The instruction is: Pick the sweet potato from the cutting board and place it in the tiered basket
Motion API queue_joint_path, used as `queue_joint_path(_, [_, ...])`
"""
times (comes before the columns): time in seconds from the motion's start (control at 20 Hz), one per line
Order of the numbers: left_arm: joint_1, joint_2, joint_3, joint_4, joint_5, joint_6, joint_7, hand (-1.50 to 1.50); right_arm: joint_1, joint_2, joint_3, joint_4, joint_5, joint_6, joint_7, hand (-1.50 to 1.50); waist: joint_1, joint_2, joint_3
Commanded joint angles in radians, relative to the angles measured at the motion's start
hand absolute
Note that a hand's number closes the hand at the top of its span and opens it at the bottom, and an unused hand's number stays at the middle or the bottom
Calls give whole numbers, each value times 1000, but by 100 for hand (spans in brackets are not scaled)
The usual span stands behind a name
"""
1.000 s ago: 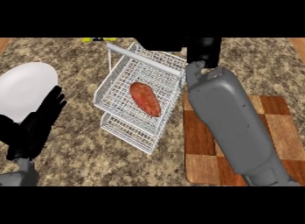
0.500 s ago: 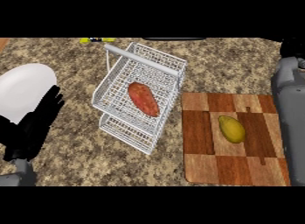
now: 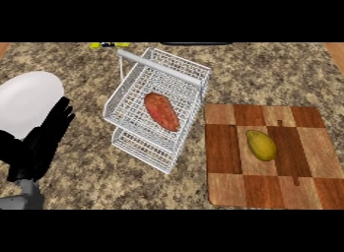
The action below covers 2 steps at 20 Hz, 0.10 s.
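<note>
You are looking at the cutting board lying at lower right; the tiered basket is standing at centre, holding the sweet potato in its upper tier; the left hand is resting at lower left, fingers straight and spread, holding nothing; a yellow fruit is lying on the board.

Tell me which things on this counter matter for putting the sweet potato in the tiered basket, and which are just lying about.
Part of the job:
sweet potato, lying in the top tier
tiered basket

Just lying about:
cutting board
white plate
yellow fruit on the cutting board
left robot hand, resting open
</note>
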Motion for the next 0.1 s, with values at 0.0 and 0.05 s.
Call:
queue_joint_path(0.0, [-53,-47,-29,69,-50,49,-28,0,97,-87,-137,2,-139,129,-91,-150,-4,2,0])
queue_joint_path(0.05, [-7,39,40,35,24,-46,-30,0,71,-105,-136,35,-142,140,-74,-150,8,2,0])
